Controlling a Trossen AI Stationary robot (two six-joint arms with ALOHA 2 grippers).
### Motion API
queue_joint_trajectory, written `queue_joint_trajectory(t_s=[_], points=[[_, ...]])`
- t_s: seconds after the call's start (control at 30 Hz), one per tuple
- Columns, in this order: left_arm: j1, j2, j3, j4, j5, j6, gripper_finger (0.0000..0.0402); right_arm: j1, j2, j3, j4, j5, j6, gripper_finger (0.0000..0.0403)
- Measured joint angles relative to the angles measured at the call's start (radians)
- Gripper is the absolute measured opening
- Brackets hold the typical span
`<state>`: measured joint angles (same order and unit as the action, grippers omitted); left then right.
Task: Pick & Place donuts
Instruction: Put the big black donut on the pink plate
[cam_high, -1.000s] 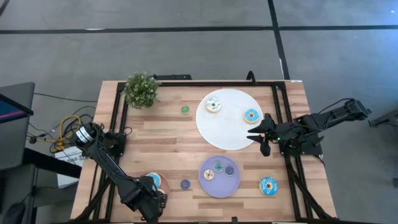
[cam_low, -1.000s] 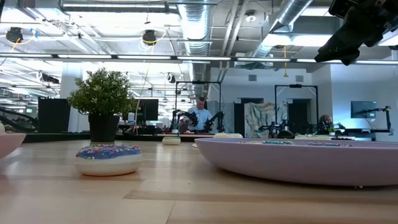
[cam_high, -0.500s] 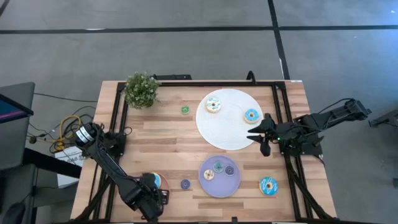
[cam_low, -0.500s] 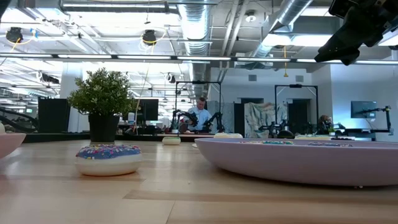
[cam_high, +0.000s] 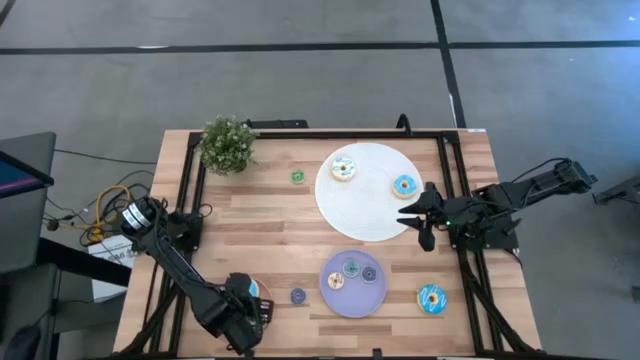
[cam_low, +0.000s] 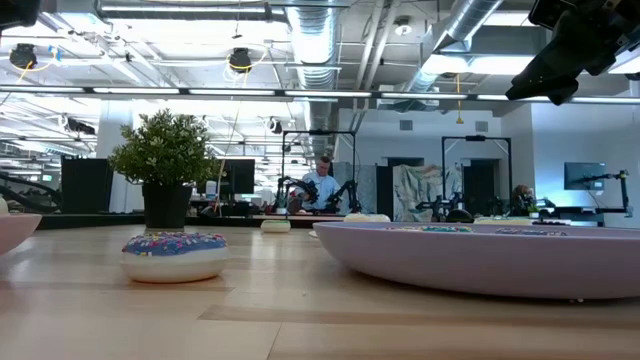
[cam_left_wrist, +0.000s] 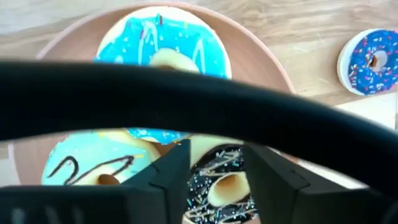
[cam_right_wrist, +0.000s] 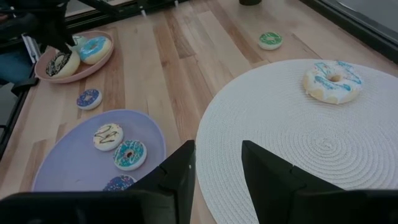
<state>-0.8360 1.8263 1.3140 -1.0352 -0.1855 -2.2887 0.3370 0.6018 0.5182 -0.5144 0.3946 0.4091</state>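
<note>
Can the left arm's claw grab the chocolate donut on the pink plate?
Probably yes. The left claw hangs right over the chocolate donut on the pink plate, fingers apart on either side, with nothing in between.

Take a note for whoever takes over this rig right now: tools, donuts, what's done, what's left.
Left tool: open, straddling the chocolate donut on the pink plate, beside two blue ones.
Right tool: open, empty, over the white mat edge.
Done: mat holds two donuts, purple plate three small ones.
Left, probably: green mini, purple mini and blue donut loose on the table.
</note>
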Motion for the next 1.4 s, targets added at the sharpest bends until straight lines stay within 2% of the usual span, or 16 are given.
queue_joint_trajectory(t_s=[0.23,0.5,0.57,0.73,1.23,1.4], points=[[0.000,0.000,0.000,0.025,0.014,0.002,0.0065,0.000,0.000,0.000,0.000,0.000,0.000,0.0121],[0.000,0.006,-0.004,0.064,0.021,0.041,0.0014,0.000,0.000,0.000,0.000,0.000,0.000,0.0121],[0.000,0.006,-0.031,0.117,0.024,0.042,0.0005,0.000,0.000,0.000,0.000,0.000,0.000,0.0121],[0.000,0.007,-0.070,0.223,0.031,0.055,0.0002,0.000,0.000,0.000,0.000,0.000,0.000,0.0121],[0.000,0.006,-0.072,0.161,0.041,-0.002,0.0000,0.000,0.000,0.000,0.000,0.001,-0.024,0.0121],[-0.001,0.006,-0.065,0.148,0.014,-0.008,0.0000,0.000,0.000,0.000,0.000,0.001,-0.025,0.0121]])
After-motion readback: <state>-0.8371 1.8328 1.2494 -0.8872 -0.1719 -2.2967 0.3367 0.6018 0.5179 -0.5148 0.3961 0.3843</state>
